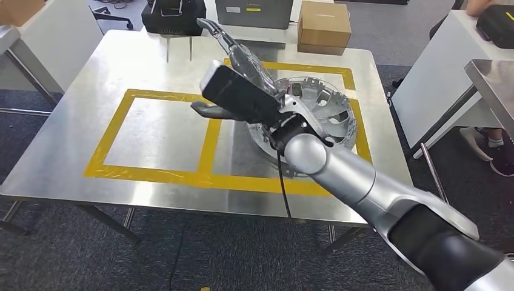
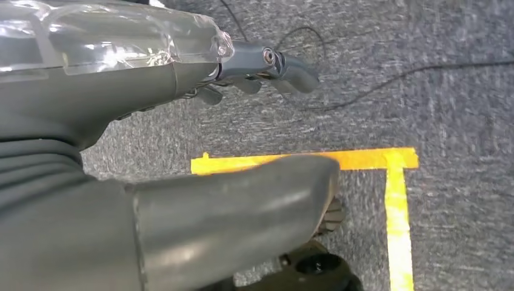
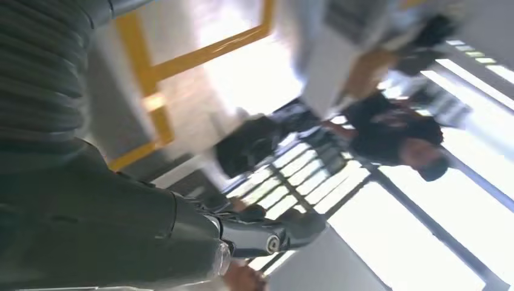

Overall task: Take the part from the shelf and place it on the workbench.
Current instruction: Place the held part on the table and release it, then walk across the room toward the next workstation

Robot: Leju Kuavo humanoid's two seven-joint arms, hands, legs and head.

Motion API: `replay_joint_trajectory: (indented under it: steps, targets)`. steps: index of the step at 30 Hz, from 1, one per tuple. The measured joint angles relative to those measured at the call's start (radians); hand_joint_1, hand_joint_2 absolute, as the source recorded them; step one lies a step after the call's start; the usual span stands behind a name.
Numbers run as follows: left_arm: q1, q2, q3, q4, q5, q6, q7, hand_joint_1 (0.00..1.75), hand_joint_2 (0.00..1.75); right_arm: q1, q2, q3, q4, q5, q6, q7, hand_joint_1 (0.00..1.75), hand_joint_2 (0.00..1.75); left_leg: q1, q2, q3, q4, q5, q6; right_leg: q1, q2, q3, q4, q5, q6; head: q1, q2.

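Right hand (image 1: 233, 73): I see it raised over the desk (image 1: 151, 130), fingers stretched out and apart, grasping nothing. Its silver arm (image 1: 357, 182) crosses the head view from lower right and covers the near side of the part (image 1: 324, 109), a round silver metal piece with a notched rim. The part lies on the desk inside the right-hand field of the yellow tape outline (image 1: 209, 145); whether the hand touches it I cannot tell, as the wrist hides the contact zone.

Left hand (image 2: 267, 63): in the left wrist view its fingers are loosely extended over grey carpet (image 2: 454, 97), empty. A yellow floor marking (image 2: 397, 206) and a thin black cable (image 2: 388, 85) lie below it.

Surface and room: the desk is bare brushed steel. Behind it stand a cardboard box (image 1: 324, 25) and a black case (image 1: 173, 18). A white table (image 1: 451, 73) is cut off at right, with a person's shoe (image 1: 491, 148) beside it. The right wrist view is motion-blurred; a person in dark clothing (image 3: 394, 130) is only vaguely discernible.
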Motion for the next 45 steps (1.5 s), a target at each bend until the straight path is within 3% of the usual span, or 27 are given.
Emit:
replay_joint_trajectory:
  steps: [4, 8, 12, 20, 26, 28, 30, 31, 32, 33, 34, 36, 37, 39, 41, 43, 45]
  targets:
    - [0.011, 0.003, 0.004, 0.000, 0.003, 0.010, 0.002, 0.00, 0.00, 0.186, -0.026, -0.069, -0.233, -0.071, -0.039, -0.170, 0.00, 1.75, 0.002, -0.013, 0.008, -0.003, -0.001, 0.000, 0.001, -0.007, 0.009, -0.008, -0.004, 0.001, -0.003, 0.000]
    - [0.019, 0.007, 0.014, 0.000, -0.001, 0.022, 0.015, 0.00, 0.00, 0.522, -0.035, -0.127, -0.471, -0.108, -0.012, -0.374, 0.00, 1.75, 0.005, -0.025, 0.019, -0.009, -0.004, -0.001, 0.003, -0.019, 0.029, -0.019, -0.009, 0.004, 0.006, 0.000]
    - [0.020, 0.011, 0.026, 0.000, -0.012, 0.038, 0.007, 0.00, 0.00, 0.729, -0.040, -0.157, -0.580, -0.131, 0.024, -0.441, 0.00, 1.75, 0.005, -0.017, 0.021, -0.010, -0.006, -0.002, 0.003, -0.015, 0.030, -0.020, -0.009, 0.005, 0.006, 0.000]
    - [0.019, 0.015, 0.027, 0.000, -0.015, 0.046, -0.003, 0.00, 0.00, 0.870, -0.052, -0.184, -0.675, -0.164, 0.042, -0.462, 0.00, 1.75, 0.004, 0.005, 0.025, -0.012, -0.008, 0.000, 0.003, 0.000, 0.029, -0.020, -0.007, 0.007, 0.004, 0.000]
    - [0.016, 0.018, 0.027, 0.000, -0.015, 0.049, -0.005, 0.00, 0.00, 0.906, -0.055, -0.204, -0.709, -0.196, 0.043, -0.488, 0.00, 1.75, -0.003, 0.011, 0.031, -0.026, 0.001, 0.021, -0.005, 0.005, 0.030, -0.026, -0.005, 0.025, -0.004, 0.000]
    - [0.013, 0.019, 0.027, 0.000, -0.015, 0.050, -0.006, 0.00, 0.00, 0.910, -0.055, -0.210, -0.713, -0.205, 0.049, -0.500, 0.00, 1.75, -0.001, 0.014, 0.035, -0.045, 0.014, 0.032, -0.006, 0.007, 0.006, 0.029, -0.048, 0.025, 0.003, 0.000]
    - [0.012, 0.021, 0.027, 0.000, -0.015, 0.051, -0.002, 0.00, 0.00, 0.909, -0.055, -0.216, -0.711, -0.209, 0.058, -0.503, 0.00, 1.75, -0.006, 0.016, 0.033, -0.049, 0.018, 0.036, -0.005, 0.007, -0.047, 0.155, -0.116, 0.024, 0.012, 0.000]
    - [0.012, 0.022, 0.027, 0.000, -0.014, 0.051, 0.003, 0.00, 0.00, 0.909, -0.055, -0.217, -0.709, -0.209, 0.064, -0.503, 0.00, 1.75, -0.008, 0.017, 0.031, -0.049, 0.019, 0.036, -0.005, 0.007, -0.071, 0.213, -0.136, 0.024, 0.015, 0.000]
    - [0.012, 0.023, 0.028, 0.000, -0.014, 0.050, 0.009, 0.00, 0.00, 0.907, -0.055, -0.218, -0.707, -0.208, 0.069, -0.503, 0.00, 1.75, -0.011, 0.017, 0.031, -0.049, 0.019, 0.036, -0.006, 0.007, -0.083, 0.243, -0.137, 0.023, 0.017, 0.000]
    - [0.012, 0.024, 0.030, 0.000, -0.014, 0.049, 0.017, 0.00, 0.00, 0.905, -0.055, -0.219, -0.706, -0.206, 0.074, -0.502, 0.00, 1.75, -0.012, 0.017, 0.031, -0.049, 0.020, 0.036, -0.006, 0.007, -0.079, 0.238, -0.117, 0.022, 0.018, 0.000]
    - [0.012, 0.024, 0.031, 0.000, -0.014, 0.047, 0.024, 0.00, 0.00, 0.902, -0.055, -0.219, -0.705, -0.203, 0.078, -0.499, 0.00, 1.75, -0.012, 0.016, 0.031, -0.048, 0.021, 0.034, -0.006, 0.006, -0.059, 0.196, -0.081, 0.019, 0.019, 0.000]
    - [0.011, 0.024, 0.033, 0.000, -0.015, 0.043, 0.036, 0.00, 0.00, 0.896, -0.054, -0.219, -0.704, -0.196, 0.083, -0.492, 0.00, 1.75, -0.014, 0.014, 0.029, -0.045, 0.023, 0.028, -0.004, 0.007, -0.002, 0.069, -0.014, 0.010, 0.024, 0.000]
    - [0.011, 0.024, 0.033, 0.000, -0.015, 0.041, 0.040, 0.00, 0.00, 0.893, -0.054, -0.219, -0.704, -0.194, 0.083, -0.490, 0.00, 1.75, -0.014, 0.014, 0.026, -0.044, 0.026, 0.021, -0.002, 0.008, 0.018, 0.021, 0.003, 0.004, 0.024, 0.000]
    - [0.010, 0.023, 0.033, 0.000, -0.015, 0.041, 0.045, 0.00, 0.00, 0.891, -0.053, -0.220, -0.705, -0.192, 0.084, -0.488, 0.00, 1.75, -0.013, 0.013, 0.018, -0.045, 0.036, 0.004, 0.004, 0.009, 0.028, -0.011, 0.008, -0.006, 0.023, 0.000]
    - [0.010, 0.024, 0.033, 0.000, -0.016, 0.040, 0.049, 0.00, 0.00, 0.891, -0.053, -0.220, -0.705, -0.192, 0.082, -0.488, 0.00, 0.87, -0.012, 0.013, 0.013, -0.043, 0.037, -0.010, 0.004, 0.006, 0.023, -0.022, 0.015, -0.017, 0.021, 0.000]
    - [0.010, 0.023, 0.033, 0.000, -0.016, 0.039, 0.048, 0.00, 0.00, 0.892, -0.052, -0.220, -0.705, -0.192, 0.077, -0.487, 0.00, 0.00, -0.012, 0.013, -0.008, 0.002, -0.011, -0.019, 0.001, 0.001, 0.014, -0.033, 0.028, -0.034, 0.008, 0.000]
    - [0.010, 0.023, 0.033, 0.000, -0.016, 0.038, 0.043, 0.00, 0.00, 0.897, -0.052, -0.221, -0.706, -0.192, 0.070, -0.485, 0.00, 0.00, -0.010, 0.013, -0.047, 0.114, -0.094, -0.024, 0.003, -0.003, 0.000, -0.033, 0.040, -0.044, -0.011, 0.000]
